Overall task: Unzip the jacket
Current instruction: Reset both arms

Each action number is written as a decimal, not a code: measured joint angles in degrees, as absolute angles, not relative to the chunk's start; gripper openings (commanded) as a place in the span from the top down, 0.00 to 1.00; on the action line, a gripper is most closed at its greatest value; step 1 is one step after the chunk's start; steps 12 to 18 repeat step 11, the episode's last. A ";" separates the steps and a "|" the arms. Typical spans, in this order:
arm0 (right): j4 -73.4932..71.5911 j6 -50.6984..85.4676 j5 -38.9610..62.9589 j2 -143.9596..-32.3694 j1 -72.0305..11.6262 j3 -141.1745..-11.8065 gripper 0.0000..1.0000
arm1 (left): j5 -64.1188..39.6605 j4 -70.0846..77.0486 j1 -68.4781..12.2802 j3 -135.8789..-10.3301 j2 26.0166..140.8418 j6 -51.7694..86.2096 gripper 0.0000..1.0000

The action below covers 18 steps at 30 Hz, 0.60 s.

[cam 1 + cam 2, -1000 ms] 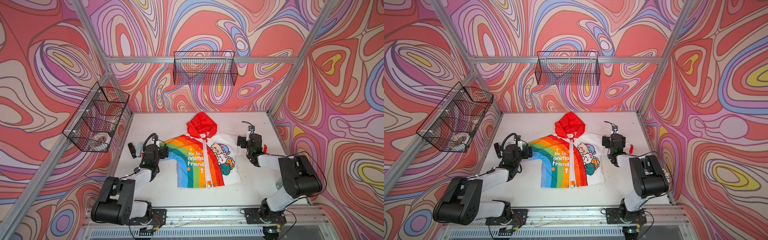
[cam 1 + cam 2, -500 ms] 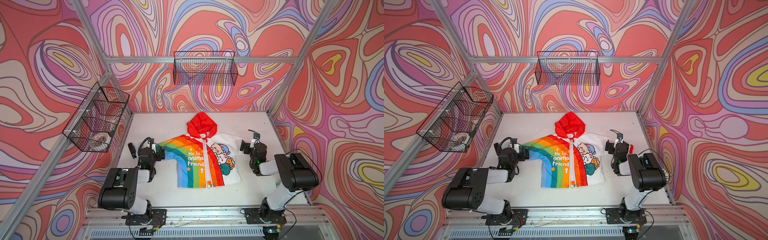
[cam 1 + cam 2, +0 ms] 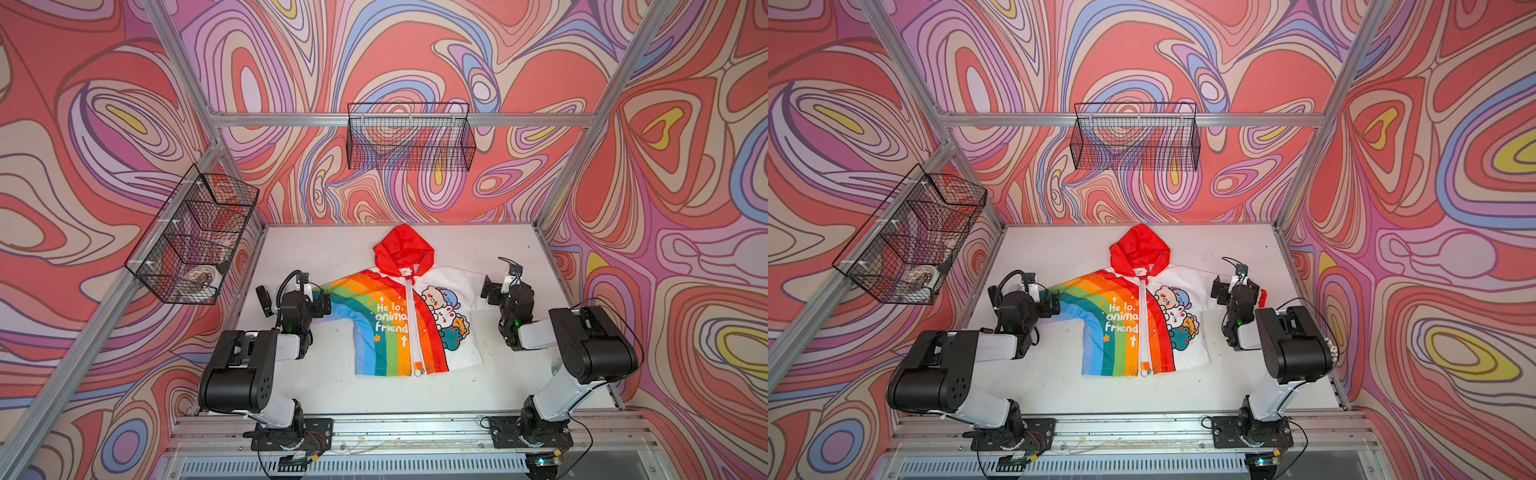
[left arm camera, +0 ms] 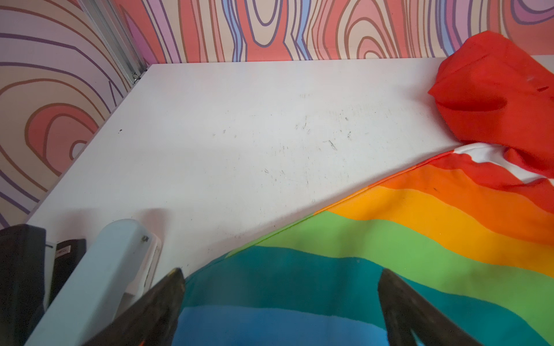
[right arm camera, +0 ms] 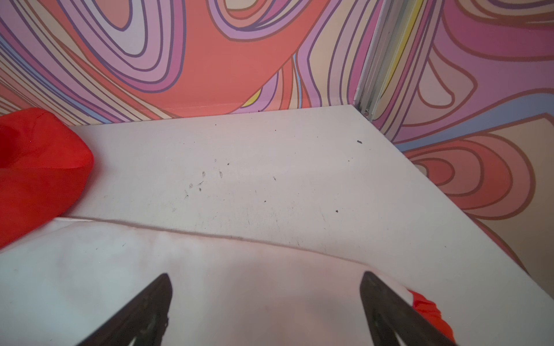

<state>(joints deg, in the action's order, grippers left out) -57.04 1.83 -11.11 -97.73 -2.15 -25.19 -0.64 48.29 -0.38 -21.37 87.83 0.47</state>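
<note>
Hanging the left claw (image 4: 281, 271) wide open, empty, over the rainbow sleeve (image 4: 389, 239). Between the claws, leaving the jacket (image 3: 390, 332) flat on the counter (image 3: 332, 257), zipper pull (image 3: 417, 371) apparently down at the hem: probably wrapping up. Hanging the right claw (image 5: 265, 274) equally wide, empty, over the white sleeve (image 5: 90, 269). Holding both arms still now.

I see swirling pink, red and purple walls (image 3: 415, 62), boxed by an aluminium frame (image 3: 399, 120), around a scuffed white tabletop (image 3: 332, 257). One wire basket (image 3: 409, 137) hangs at the back; a side basket (image 3: 195, 237) holds what may be a bowl (image 3: 199, 276).
</note>
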 measured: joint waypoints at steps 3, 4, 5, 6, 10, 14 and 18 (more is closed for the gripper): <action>-57.04 1.83 -11.11 -97.73 -2.15 -25.19 0.01 | -0.40 48.29 -0.38 -21.37 87.83 0.67 0.00; -57.04 1.85 -11.11 -97.73 -2.15 -25.19 0.02 | -0.36 48.29 -0.38 -21.37 87.83 0.67 0.00; -57.04 1.83 -11.11 -97.73 -2.15 -25.19 0.02 | -0.36 48.29 -0.38 -21.37 87.83 0.67 0.00; -57.04 1.83 -11.11 -97.73 -2.15 -25.19 0.02 | -0.36 48.29 -0.38 -21.37 87.83 0.67 0.00; -57.04 1.83 -11.11 -97.73 -2.15 -25.19 0.02 | -0.36 48.27 -0.36 -21.37 87.83 0.69 0.00; -57.04 1.83 -11.11 -97.73 -2.15 -25.19 0.02 | -0.36 48.27 -0.36 -21.37 87.83 0.69 0.00; -57.04 1.83 -11.11 -97.73 -2.15 -25.19 0.02 | -0.36 48.27 -0.36 -21.37 87.83 0.69 0.00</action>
